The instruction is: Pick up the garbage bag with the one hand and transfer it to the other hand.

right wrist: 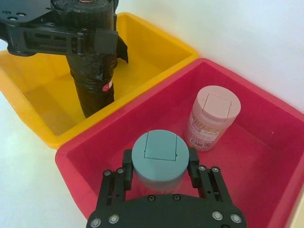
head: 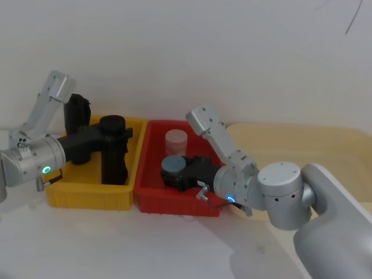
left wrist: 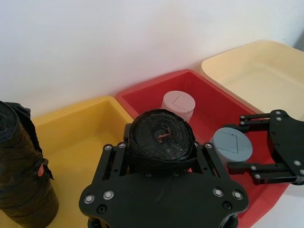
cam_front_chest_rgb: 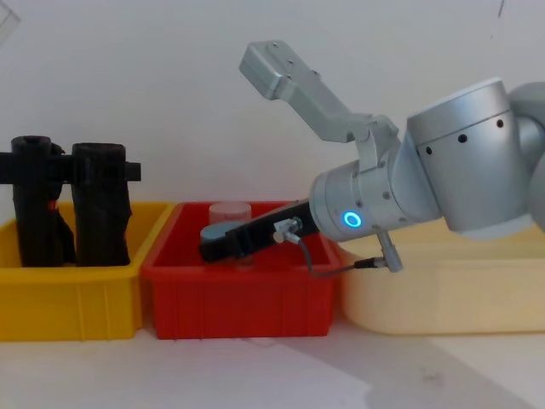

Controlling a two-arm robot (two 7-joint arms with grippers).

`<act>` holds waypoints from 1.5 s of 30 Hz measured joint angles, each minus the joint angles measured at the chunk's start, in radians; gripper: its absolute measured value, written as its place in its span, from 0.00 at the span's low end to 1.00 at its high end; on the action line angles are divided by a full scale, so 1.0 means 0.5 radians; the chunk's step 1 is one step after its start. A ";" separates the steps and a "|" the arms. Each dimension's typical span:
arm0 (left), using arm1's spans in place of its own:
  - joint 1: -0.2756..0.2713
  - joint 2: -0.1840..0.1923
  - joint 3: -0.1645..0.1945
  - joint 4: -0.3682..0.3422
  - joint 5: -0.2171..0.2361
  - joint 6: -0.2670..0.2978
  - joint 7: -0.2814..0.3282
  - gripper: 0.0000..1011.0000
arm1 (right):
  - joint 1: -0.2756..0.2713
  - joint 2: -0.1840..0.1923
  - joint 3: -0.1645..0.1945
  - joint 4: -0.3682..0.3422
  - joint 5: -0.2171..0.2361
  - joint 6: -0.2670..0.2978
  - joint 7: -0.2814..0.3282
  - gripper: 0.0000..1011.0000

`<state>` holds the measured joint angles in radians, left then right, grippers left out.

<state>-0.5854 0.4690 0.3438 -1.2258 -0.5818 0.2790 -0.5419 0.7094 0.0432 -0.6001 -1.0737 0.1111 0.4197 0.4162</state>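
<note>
Currently three bins sit in a row: yellow bin (head: 87, 200), red bin (head: 174, 206), cream bin (head: 302, 131).

Left gripper (head: 116, 136) (teal ring) reaches in over the yellow bin and is clenched on the garbage bag (head: 114, 157) near its top end. The bag stands upright inside the bin. A slimmer roll (head: 77, 113) stands just beside it, nearer the wall.

Right gripper (right wrist: 159, 166) (blue ring) is low in the red bin, straddling a blue-lidded jar (right wrist: 160, 153). It is clamped on the jar. A pink jar (right wrist: 211, 118) stands near, behind it.

Red mark (right wrist: 105, 87) shows low on the bag.

Judgement: the step in hand is the lift.
- Raise straight up, so the base clears the yellow rim without dragging the slimmer roll.
- Hold the high grip.
- The right gripper must stay clamped on the jar and lift it out of the red bin.
</note>
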 joint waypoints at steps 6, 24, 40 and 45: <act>0.000 0.000 0.000 0.000 0.000 0.000 0.000 0.52 | 0.000 0.000 0.000 0.000 0.001 0.002 0.002 0.65; -0.016 -0.019 0.000 -0.006 -0.016 -0.067 -0.020 0.52 | -0.031 0.024 0.024 -0.114 -0.015 -0.035 -0.020 0.65; -0.199 -0.019 -0.016 -0.137 -0.062 -0.126 -0.100 0.52 | -0.030 0.099 0.252 -0.492 0.158 0.037 0.028 0.65; -0.330 -0.022 0.006 -0.094 -0.068 -0.120 -0.172 0.52 | -0.021 0.136 0.327 -0.573 0.204 0.067 0.031 0.65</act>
<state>-0.7504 0.4578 0.3467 -1.2730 -0.6159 0.2192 -0.6281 0.6990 0.1109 -0.4364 -1.3599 0.2129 0.4531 0.4319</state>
